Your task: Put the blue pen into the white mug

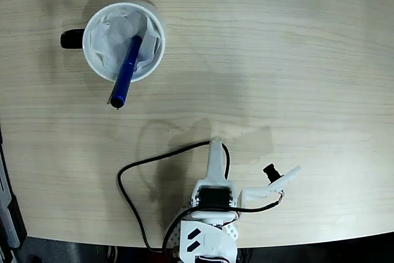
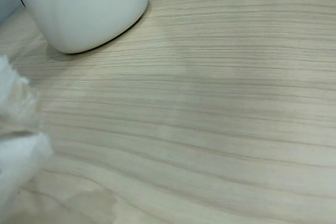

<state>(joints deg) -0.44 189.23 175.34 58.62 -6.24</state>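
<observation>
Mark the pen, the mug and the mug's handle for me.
pen [image 1: 127,70]: fixed view, middle of the blue barrel, over the rim.
mug [image 1: 98,69]: fixed view, lower-left white rim.
handle [image 1: 71,39]: fixed view, black handle at the mug's left.

Wrist view: mug [image 2: 84,9] base at top left on table [image 2: 210,119]; blurred white gripper [image 2: 18,145] part at left edge.

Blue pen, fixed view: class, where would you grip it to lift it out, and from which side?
Grip the blue pen by the end overhanging the white mug rim, coming from above. It leans tilted, that end in free air; the other is down in crumpled paper.
</observation>
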